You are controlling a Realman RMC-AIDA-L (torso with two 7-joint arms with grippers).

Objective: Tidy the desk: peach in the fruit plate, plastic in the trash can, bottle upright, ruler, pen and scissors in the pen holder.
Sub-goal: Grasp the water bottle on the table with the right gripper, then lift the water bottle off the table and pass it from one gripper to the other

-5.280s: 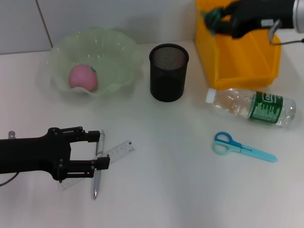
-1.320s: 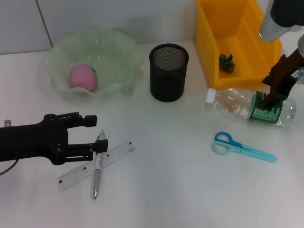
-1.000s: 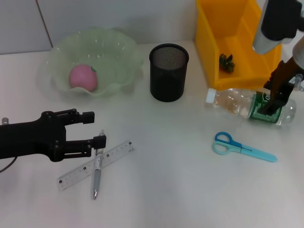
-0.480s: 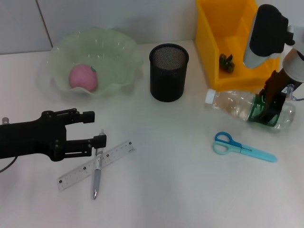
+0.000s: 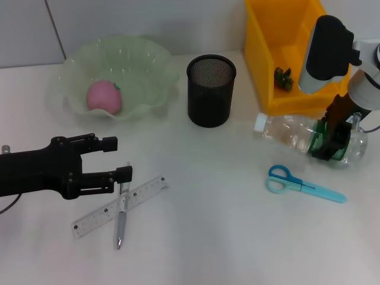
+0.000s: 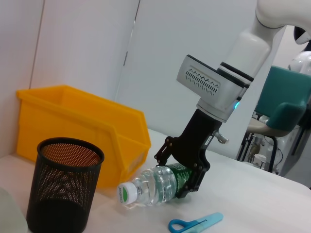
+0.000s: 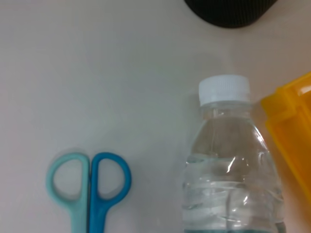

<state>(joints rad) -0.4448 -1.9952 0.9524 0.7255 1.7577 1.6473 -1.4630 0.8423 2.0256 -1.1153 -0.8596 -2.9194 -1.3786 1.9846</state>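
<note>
The clear bottle (image 5: 291, 132) with a green label lies on its side in front of the yellow bin (image 5: 297, 89). My right gripper (image 5: 330, 138) is closed around its label end; the left wrist view shows the right gripper (image 6: 190, 178) gripping the bottle (image 6: 153, 185). The right wrist view shows the bottle's (image 7: 232, 170) white cap. The dark crumpled plastic (image 5: 283, 78) lies in the bin. The peach (image 5: 104, 96) sits in the green plate (image 5: 155, 65). My left gripper (image 5: 116, 158) is open well above the top of the pen (image 5: 120, 217), which lies across the ruler (image 5: 95, 218). The blue scissors (image 5: 303, 184) lie flat.
The black mesh pen holder (image 5: 211, 90) stands upright between the plate and the bin. It also shows in the left wrist view (image 6: 63, 187) beside the bin (image 6: 87, 124). The scissors' handles (image 7: 90, 182) lie beside the bottle.
My right arm left the plastic in the bin, came down and closed around the bottle, which shifted slightly left. My left gripper drew back a little from the pen.
</note>
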